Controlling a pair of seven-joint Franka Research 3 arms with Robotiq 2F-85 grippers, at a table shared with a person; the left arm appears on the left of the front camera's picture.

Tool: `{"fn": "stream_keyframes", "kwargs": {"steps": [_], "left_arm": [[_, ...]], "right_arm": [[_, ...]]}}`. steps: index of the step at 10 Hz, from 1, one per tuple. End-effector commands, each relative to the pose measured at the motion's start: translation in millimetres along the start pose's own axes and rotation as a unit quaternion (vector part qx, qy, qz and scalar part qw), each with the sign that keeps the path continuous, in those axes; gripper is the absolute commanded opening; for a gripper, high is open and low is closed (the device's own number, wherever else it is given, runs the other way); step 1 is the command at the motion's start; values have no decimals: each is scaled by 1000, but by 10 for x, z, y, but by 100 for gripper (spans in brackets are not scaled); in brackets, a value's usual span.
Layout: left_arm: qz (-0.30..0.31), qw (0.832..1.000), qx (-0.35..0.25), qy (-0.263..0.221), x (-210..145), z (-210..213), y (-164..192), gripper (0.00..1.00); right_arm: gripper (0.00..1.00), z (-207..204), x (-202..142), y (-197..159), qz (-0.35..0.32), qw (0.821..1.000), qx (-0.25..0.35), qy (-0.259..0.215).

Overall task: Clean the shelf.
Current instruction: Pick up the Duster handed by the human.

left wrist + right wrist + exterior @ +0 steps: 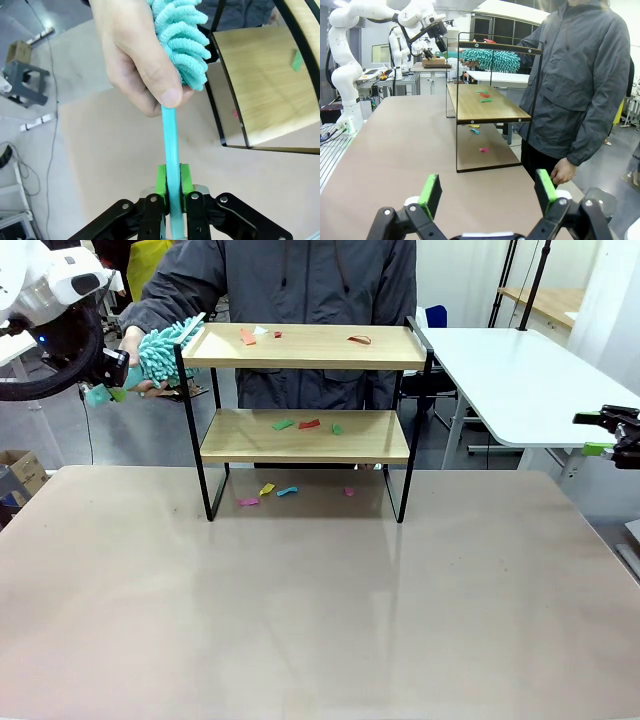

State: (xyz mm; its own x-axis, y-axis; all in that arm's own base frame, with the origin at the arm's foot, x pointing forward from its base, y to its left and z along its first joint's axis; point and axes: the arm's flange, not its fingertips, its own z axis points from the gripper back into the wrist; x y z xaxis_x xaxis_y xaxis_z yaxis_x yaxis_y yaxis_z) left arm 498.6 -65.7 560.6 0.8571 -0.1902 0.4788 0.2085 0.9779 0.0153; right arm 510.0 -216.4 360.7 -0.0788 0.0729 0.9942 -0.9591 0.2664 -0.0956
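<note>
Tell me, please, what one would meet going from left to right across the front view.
The black left gripper → the fluffy teal duster it grips → the two-tier shelf of light wooden boards in a thin black metal frame → the white side table → the black right gripper, open.

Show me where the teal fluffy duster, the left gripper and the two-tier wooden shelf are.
teal fluffy duster (182,45): left wrist view, its fluffy head.
left gripper (170,181): left wrist view, between its green pads, shut on the duster's handle.
two-tier wooden shelf (310,345): front view, bare part of top board.
</note>
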Motion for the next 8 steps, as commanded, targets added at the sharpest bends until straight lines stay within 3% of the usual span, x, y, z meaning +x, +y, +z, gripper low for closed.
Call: {"fn": "stream_keyframes", "kwargs": {"steps": [1, 8], "left_arm": [[17, 1000, 18, 12, 43, 33, -66, 0], [0, 1000, 0, 0, 0, 0, 0, 0]], "right_arm": [[100, -10, 26, -8, 2, 1000, -1, 1], [100, -10, 26, -8, 2, 1000, -1, 1]]}}
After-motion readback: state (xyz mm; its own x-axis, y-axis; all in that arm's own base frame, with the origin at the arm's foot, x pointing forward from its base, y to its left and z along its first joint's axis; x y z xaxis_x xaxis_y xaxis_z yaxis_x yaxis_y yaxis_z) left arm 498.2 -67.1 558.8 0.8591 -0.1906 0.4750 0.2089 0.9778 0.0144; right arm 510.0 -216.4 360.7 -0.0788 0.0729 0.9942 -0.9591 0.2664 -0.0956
